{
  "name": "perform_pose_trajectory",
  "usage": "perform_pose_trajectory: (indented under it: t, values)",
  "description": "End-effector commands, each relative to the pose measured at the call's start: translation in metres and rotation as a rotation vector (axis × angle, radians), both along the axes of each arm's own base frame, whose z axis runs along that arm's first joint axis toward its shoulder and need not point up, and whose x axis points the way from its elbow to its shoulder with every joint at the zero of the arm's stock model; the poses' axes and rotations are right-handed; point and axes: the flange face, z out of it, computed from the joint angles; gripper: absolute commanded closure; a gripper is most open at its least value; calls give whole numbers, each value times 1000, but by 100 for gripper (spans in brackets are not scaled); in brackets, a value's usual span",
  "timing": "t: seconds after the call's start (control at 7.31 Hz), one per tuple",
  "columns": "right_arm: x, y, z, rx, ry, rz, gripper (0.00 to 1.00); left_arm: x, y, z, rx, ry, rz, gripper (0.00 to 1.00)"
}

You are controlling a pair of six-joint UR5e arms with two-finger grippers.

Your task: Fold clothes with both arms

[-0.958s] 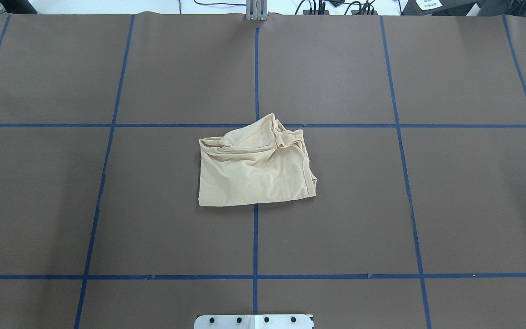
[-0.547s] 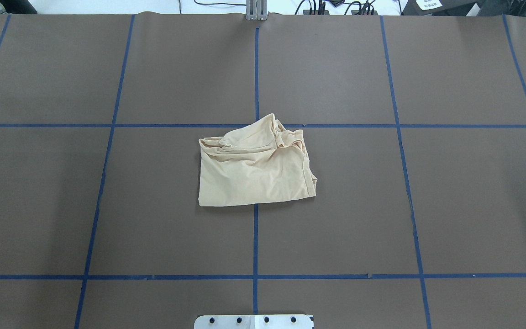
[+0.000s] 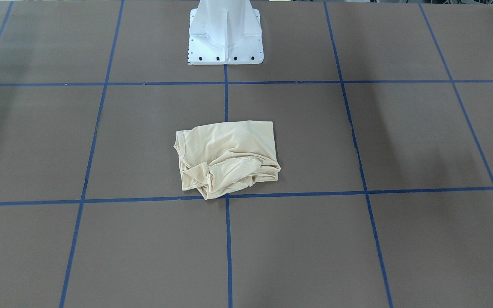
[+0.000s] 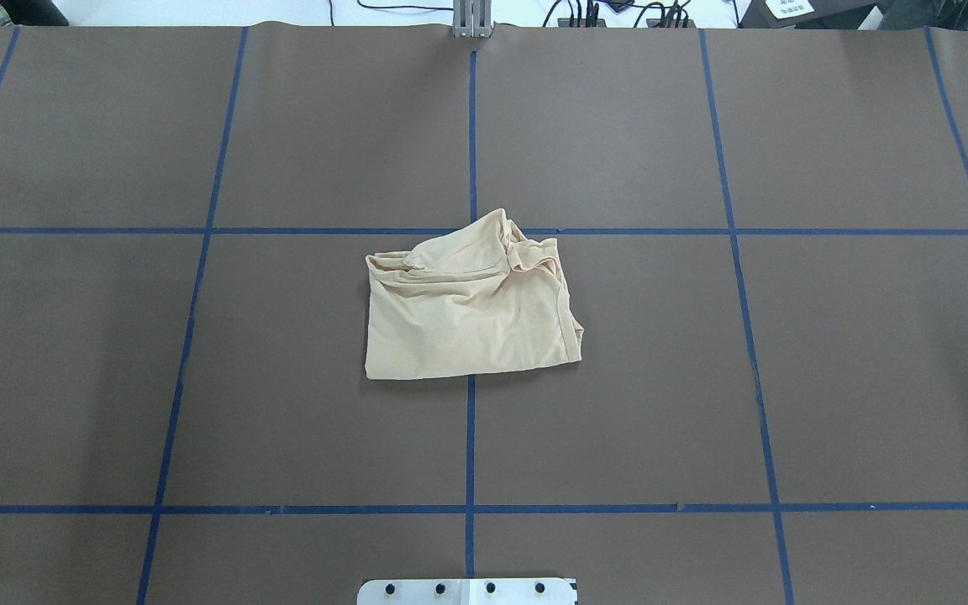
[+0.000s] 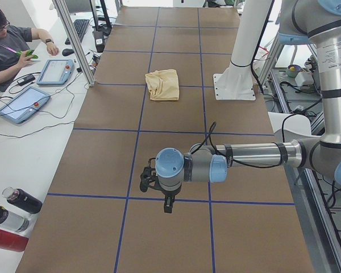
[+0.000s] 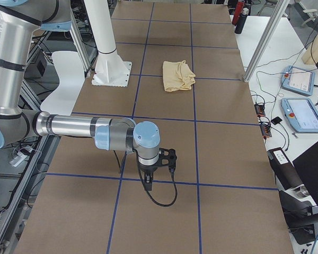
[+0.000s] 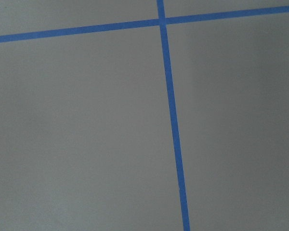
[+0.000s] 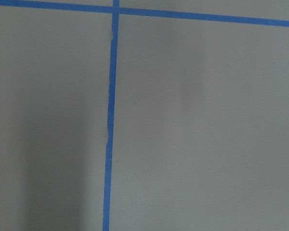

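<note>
The pale cream-yellow shirt (image 4: 467, 307) lies crumpled and roughly folded at the middle of the brown table, over the centre tape line; its print is hidden. It also shows in the front view (image 3: 227, 158) and both side views (image 5: 162, 84) (image 6: 177, 75). My left gripper (image 5: 167, 208) hangs over bare table far from the shirt, fingers pointing down; I cannot tell whether it is open. My right gripper (image 6: 148, 186) hangs likewise at the other end; I cannot tell its state. Both wrist views show only table and blue tape.
The white pedestal base (image 3: 226, 30) stands at the robot's edge. Blue tape lines (image 4: 470, 437) grid the table. An operator (image 5: 11, 45) sits by control pendants (image 5: 23, 104) and bottles (image 5: 11, 219). The pendants (image 6: 302, 114) lie beyond an aluminium post (image 6: 265, 37).
</note>
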Motion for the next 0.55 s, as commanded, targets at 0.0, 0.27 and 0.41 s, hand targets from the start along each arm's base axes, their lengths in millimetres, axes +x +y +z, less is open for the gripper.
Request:
perform_pose_trajectory:
  t: [0.0,0.27,0.41]
  values:
    - [0,2,2,-8,-2,3,0,0,0,1,-2,0,0,0]
    - [0,6,4,-17,-4,4,0,0,0,0,0,-1,0,0]
    - [-1,8,5,-21,-9,5,0,0,0,0,0,-1,0,0]
